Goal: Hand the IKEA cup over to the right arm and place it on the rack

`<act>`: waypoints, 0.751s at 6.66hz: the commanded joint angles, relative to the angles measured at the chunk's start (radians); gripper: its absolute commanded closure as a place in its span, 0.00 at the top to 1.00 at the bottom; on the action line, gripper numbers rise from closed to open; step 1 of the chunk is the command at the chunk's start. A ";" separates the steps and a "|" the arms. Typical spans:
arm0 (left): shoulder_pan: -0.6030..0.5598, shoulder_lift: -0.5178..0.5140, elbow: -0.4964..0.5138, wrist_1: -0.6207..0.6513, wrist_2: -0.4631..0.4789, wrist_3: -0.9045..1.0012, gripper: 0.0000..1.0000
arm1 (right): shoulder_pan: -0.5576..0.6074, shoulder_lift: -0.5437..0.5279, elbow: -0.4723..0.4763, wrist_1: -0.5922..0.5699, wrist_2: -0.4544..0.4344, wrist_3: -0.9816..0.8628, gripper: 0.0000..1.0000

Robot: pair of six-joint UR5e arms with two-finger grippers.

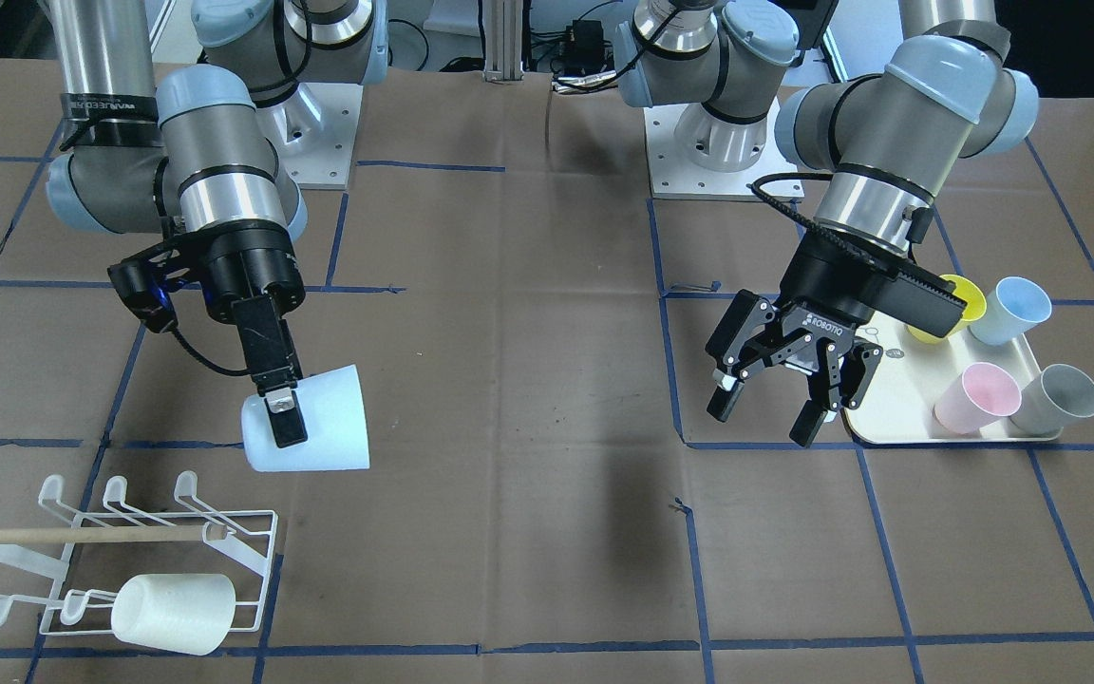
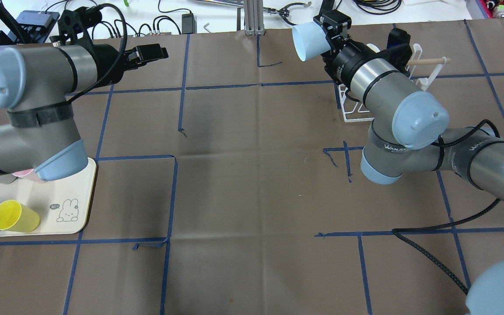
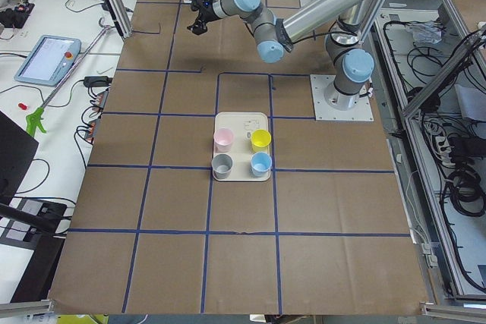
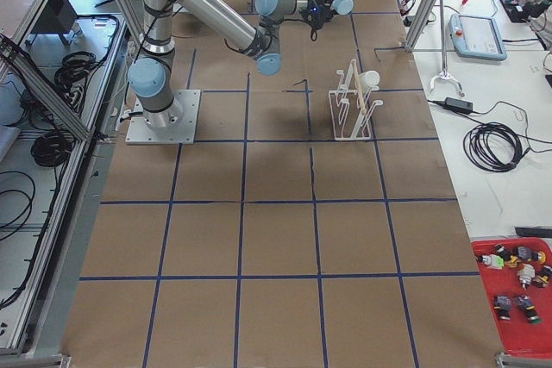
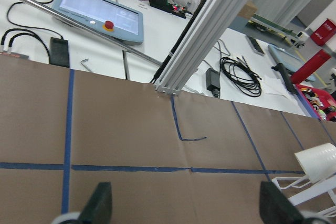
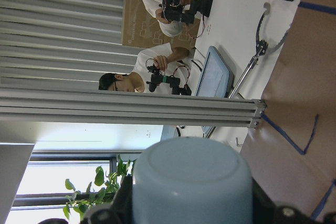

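Cup sits clamped in the right gripper, fingers squeezed on its wall near the closed end. So the transfer looks done, and racking it is the step in hand. It's pale blue, lying on its side up in the air with its mouth pointing toward the table's middle. It hangs near the rack and touches none of it.

Left gripper hangs by the tray, fingers spread wide with nothing between them, well out of the way.

Now the tricky bit, I'd say: the mouth faces away from the rack. The wrist needs to swing round until the opening looks at a free prong. 1 white cup already lies on the rack's lower row, and the wooden bar crosses the middle, so pick an approach that misses both. Slide the rim over the hooked tip slowly, let the prong take the weight, and only then open. Release too early and that smooth cup probably rolls off.
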 commanded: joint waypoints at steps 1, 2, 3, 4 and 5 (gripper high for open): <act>-0.083 -0.012 0.302 -0.599 0.217 -0.002 0.99 | -0.031 -0.001 -0.011 0.000 -0.087 -0.325 0.33; -0.088 -0.021 0.406 -0.844 0.295 -0.002 0.99 | -0.048 0.002 -0.016 0.000 -0.122 -0.451 0.33; -0.088 -0.012 0.485 -1.082 0.325 0.007 0.99 | -0.072 0.007 -0.019 0.002 -0.179 -0.548 0.31; -0.088 -0.012 0.527 -1.201 0.381 0.019 0.99 | -0.100 0.009 -0.019 0.006 -0.225 -0.715 0.31; -0.091 -0.009 0.516 -1.207 0.389 0.040 1.00 | -0.135 0.013 -0.021 0.005 -0.227 -0.924 0.31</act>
